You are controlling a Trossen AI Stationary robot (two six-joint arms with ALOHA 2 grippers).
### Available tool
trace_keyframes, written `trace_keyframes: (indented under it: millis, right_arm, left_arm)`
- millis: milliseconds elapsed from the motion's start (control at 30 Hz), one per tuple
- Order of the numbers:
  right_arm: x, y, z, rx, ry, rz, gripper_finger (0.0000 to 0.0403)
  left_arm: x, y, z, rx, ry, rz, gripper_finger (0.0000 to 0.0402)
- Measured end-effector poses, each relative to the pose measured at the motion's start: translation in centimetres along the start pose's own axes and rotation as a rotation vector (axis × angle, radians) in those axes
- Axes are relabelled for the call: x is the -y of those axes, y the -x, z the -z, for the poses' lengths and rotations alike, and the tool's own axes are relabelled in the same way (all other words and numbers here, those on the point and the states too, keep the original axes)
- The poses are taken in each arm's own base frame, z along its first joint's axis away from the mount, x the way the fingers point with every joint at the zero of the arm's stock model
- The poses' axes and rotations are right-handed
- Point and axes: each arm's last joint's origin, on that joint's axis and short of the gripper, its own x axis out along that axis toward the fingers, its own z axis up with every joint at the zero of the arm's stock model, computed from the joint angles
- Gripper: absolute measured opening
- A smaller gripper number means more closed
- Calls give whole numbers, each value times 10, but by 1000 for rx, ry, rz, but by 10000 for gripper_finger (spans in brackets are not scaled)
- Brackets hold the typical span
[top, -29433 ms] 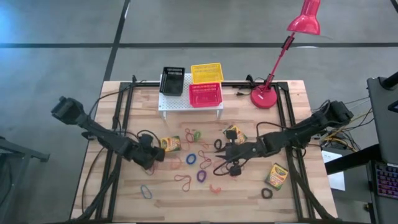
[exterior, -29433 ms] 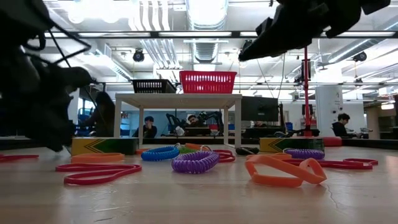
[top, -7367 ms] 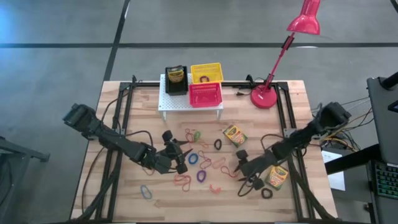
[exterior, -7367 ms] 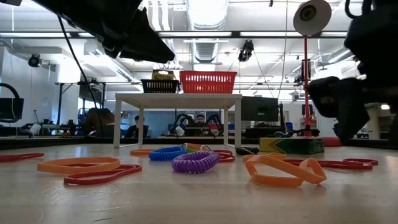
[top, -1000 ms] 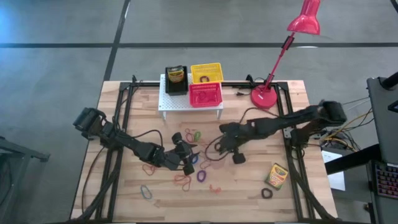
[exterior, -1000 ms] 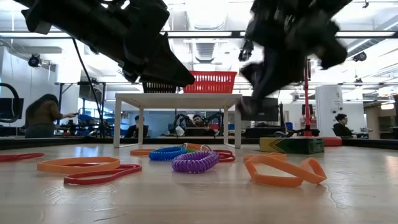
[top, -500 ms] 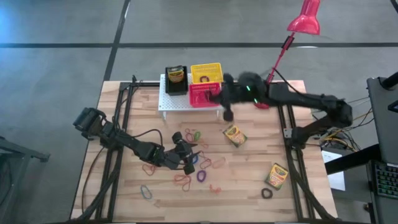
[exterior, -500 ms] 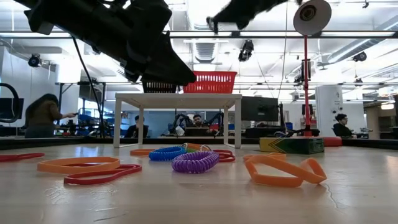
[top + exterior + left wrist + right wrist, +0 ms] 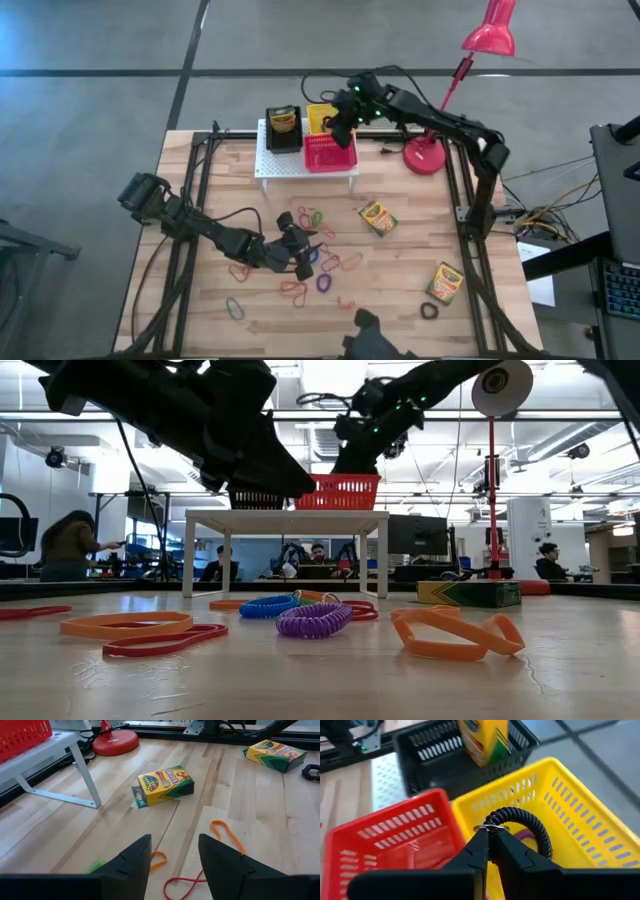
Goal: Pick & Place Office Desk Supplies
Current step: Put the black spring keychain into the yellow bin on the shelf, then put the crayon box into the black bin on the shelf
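- Right pincer [image 9: 489, 842], pinched shut on a black coiled loop [image 9: 522, 827], is hanging over the yellow basket [image 9: 560, 815] at twelve o'clock; it should be releasing inside the rim.
- Left pincer [image 9: 172, 857] is waiting open, empty, over the table [image 9: 260, 800].

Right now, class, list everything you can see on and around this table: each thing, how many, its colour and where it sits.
Baskets: three; black, yellow, red; on the white rack.
Crayon boxes: three, yellow-green; one in the black basket, two on the table.
Elastic loops: many, mixed colours; mid-table.
Black coil loops: two; one in the right gripper, over the yellow basket, one on the table, front right.
Desk lamp: one, red; far right corner.
Left gripper: open, over the loops.
Right gripper: shut on a black coil loop.
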Motion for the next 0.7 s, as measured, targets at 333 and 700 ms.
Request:
trace_keyframes:
  millis: [333,700]
  right_arm:
    - [10,-4,-2,-65,-62,15,155]
    - [-37,79,2,-133,57,-29,195]
  left_arm:
    - [0,0,0,0,0,0,166]
    - [0,0,0,-1,2,3,166]
